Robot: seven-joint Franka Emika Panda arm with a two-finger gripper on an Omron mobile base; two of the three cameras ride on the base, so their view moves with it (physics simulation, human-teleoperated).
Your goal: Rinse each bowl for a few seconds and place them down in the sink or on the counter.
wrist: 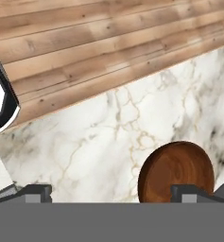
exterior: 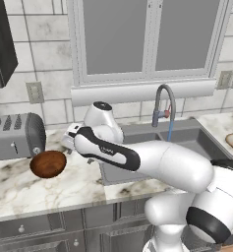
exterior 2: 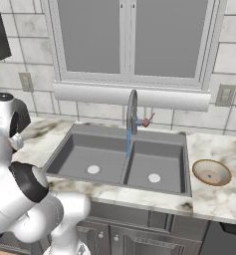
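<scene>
Left base view: the brown bowl (exterior: pixel 48 164) sits on the counter (exterior: pixel 19 189) at 9 o'clock from the sink (exterior: pixel 187 140), in front of the toaster (exterior: pixel 14 135); the arm reaches toward it, nothing held.

Right base view: water runs from the faucet (exterior 2: pixel 133 112), and the tan bowl (exterior 2: pixel 211 172) lies on the counter at 3 o'clock of the basins (untouched, by its look).

Hand view: the gripper (wrist: pixel 116 193) is spread wide and empty, the brown bowl at 5 o'clock by one fingertip. Neither bowl appears rinsed yet; both remain.
</scene>
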